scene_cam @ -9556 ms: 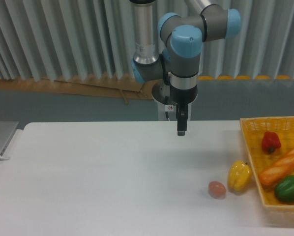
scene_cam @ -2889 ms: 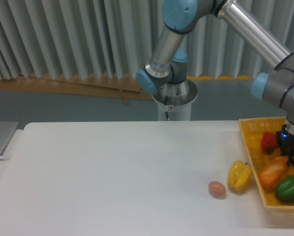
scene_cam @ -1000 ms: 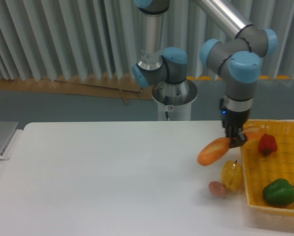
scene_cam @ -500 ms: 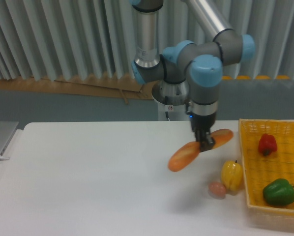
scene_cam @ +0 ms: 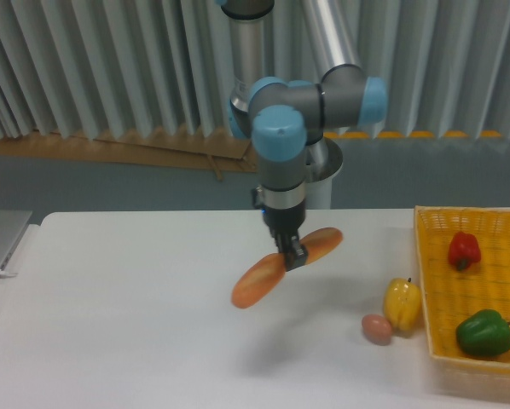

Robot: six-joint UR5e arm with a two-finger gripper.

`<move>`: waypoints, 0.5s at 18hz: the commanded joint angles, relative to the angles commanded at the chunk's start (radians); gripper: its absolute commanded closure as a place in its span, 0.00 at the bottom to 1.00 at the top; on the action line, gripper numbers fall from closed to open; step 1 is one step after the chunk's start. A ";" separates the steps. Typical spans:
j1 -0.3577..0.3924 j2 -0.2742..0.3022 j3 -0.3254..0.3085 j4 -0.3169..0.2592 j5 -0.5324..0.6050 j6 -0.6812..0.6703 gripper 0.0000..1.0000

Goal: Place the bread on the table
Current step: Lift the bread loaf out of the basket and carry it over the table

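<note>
- Gripper (scene_cam: 293, 256) pinched on the bread (scene_cam: 285, 267) mid-length — tilted, apparently above the table (scene_cam: 110, 307).
- Egg (scene_cam: 376, 328) touches yellow pepper (scene_cam: 402, 304), beside the basket (scene_cam: 431, 281).

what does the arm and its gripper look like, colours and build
The arm is built from silver-grey metal tubes joined by rounded grey joint housings with light blue caps. Below the wrist sits a grey cylindrical section, then a dark band. The gripper is small, narrow and black, with two slim fingers. A round silver base stands behind the table. No loose cables are visible.
</note>
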 joint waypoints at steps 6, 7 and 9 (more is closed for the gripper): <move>-0.077 -0.068 0.006 0.068 0.097 -0.103 0.64; -0.081 -0.072 0.006 0.072 0.097 -0.117 0.64; -0.095 -0.086 0.006 0.094 0.098 -0.144 0.64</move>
